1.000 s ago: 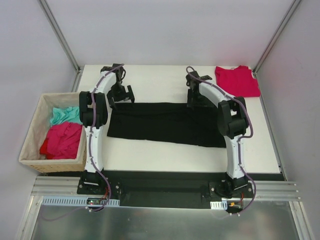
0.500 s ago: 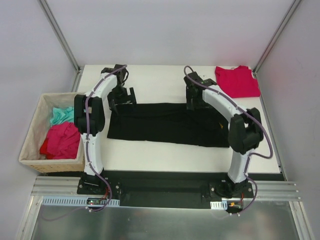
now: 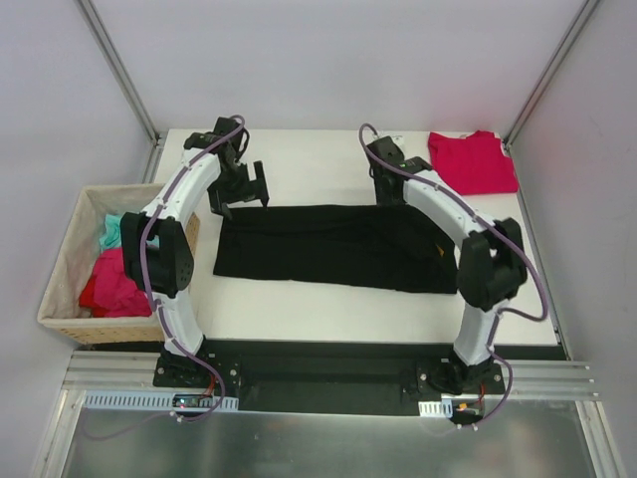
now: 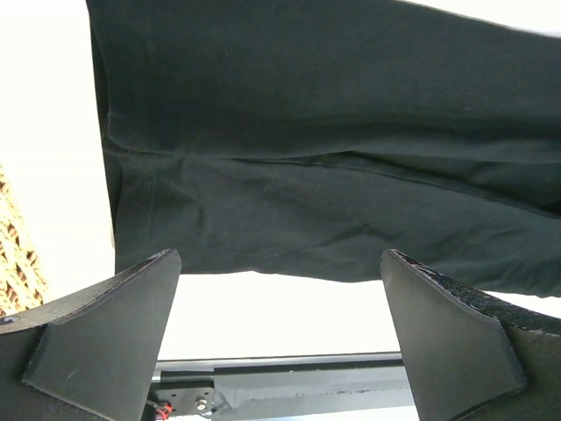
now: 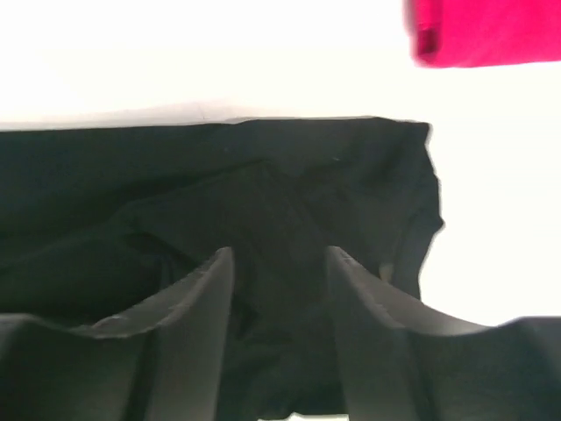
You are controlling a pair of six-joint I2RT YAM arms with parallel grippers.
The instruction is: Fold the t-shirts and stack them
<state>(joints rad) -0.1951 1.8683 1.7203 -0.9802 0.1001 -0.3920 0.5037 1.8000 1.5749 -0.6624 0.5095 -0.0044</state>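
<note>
The white surface (image 3: pixel 318 299) carries the large black cloth t-shirt (image 3: pixel 328 247) as a long folded band across its middle, flat so both arms reach its far edge; the plain crimson-red t-shirt (image 3: pixel 473 162) lies folded in the far right corner, which I reckon is the stack's base. My left gripper (image 3: pixel 237 189) hangs spread wide over the band's far left corner, and my right gripper (image 3: pixel 388 184) sits at its far right edge, jaws part-way apart — pinching cloth or not, I cannot tell.

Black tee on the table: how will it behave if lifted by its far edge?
Likely floppy: the black tee lies flat with soft creases, so it should sag between grip points. Probably light, since the cloth looks thin. May drag on the white table.
</note>
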